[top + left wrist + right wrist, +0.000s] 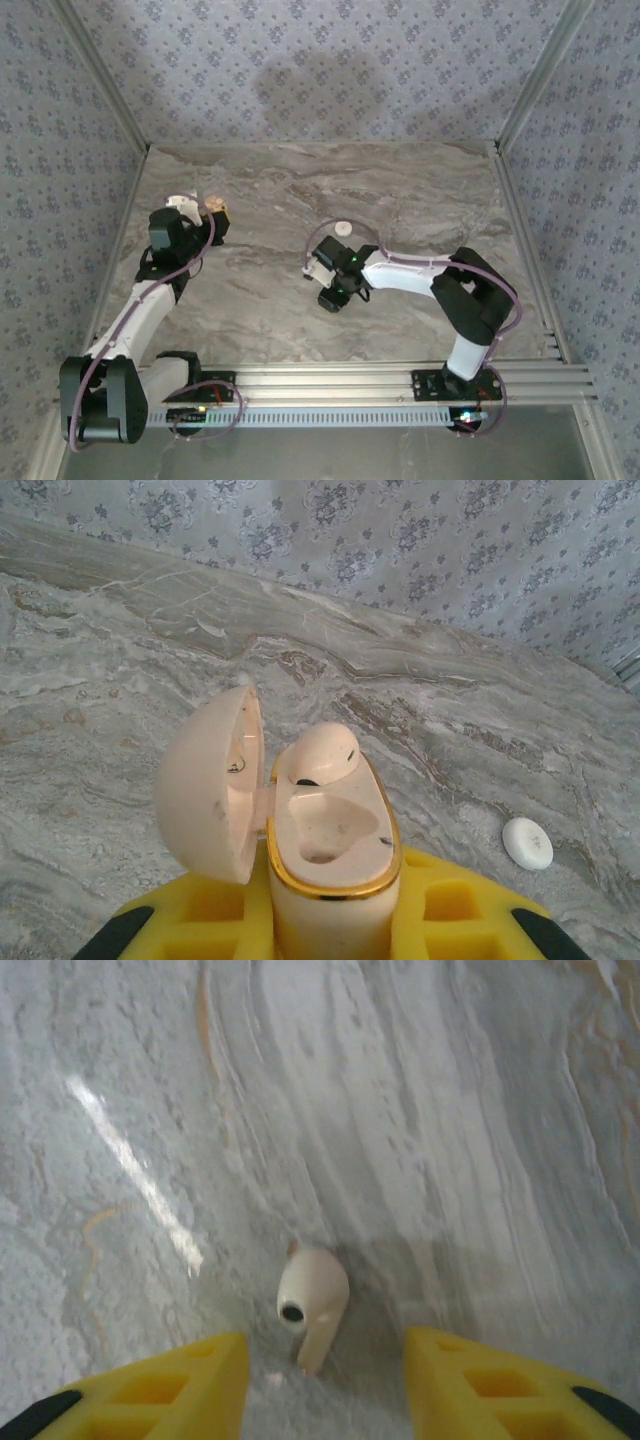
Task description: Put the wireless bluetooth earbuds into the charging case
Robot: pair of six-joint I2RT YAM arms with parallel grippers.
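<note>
The left gripper [330,925] clamps the open charging case [335,850], with a seated earbud [322,752] inside. A white disc [527,843] lies at its four o'clock. The right gripper [325,1345] gapes wide around a loose earbud [312,1295] on the table [400,1110].

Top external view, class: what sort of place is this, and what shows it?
Most likely a robot lab test cell, not a home. The left arm and right arm are bolted to an aluminium rail at the edge of a marble-patterned table, and patterned walls on a metal frame box it in.
</note>
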